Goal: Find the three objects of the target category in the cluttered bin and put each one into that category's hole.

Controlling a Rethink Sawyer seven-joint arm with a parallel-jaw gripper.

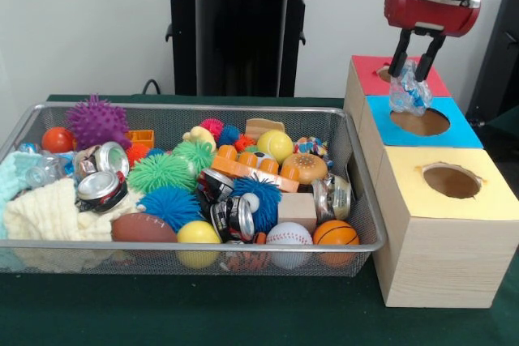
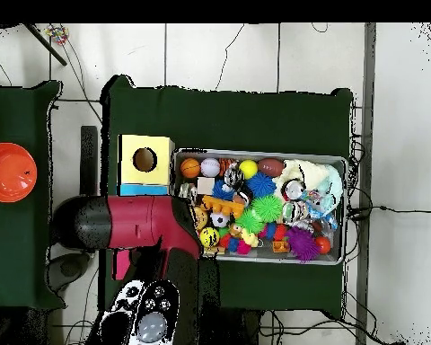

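Observation:
My gripper (image 1: 415, 61) hangs at the right, shut on a crumpled clear plastic bottle with blue marks (image 1: 409, 93). The bottle dangles just above the far rim of the hole (image 1: 419, 122) in the blue-topped box (image 1: 466, 131). A red-topped box (image 1: 369, 66) lies behind it and a yellow-topped box (image 1: 495, 192) with its own hole (image 1: 451, 181) stands in front. The wire bin (image 1: 203, 245) on the left holds crushed cans (image 1: 103, 188), spiky balls (image 1: 161, 171) and another clear bottle (image 1: 45, 172). In the overhead view the red arm (image 2: 138, 225) hides the gripper and two boxes; the yellow box (image 2: 129, 144) shows.
The bin (image 2: 345, 162) also holds a football (image 1: 142, 228), a baseball (image 1: 289, 235), a small basketball (image 1: 336, 234), a wooden block (image 1: 297, 207) and a cream cloth (image 1: 49, 212). An orange dish (image 2: 8, 171) sits on a separate table to the left in the overhead view.

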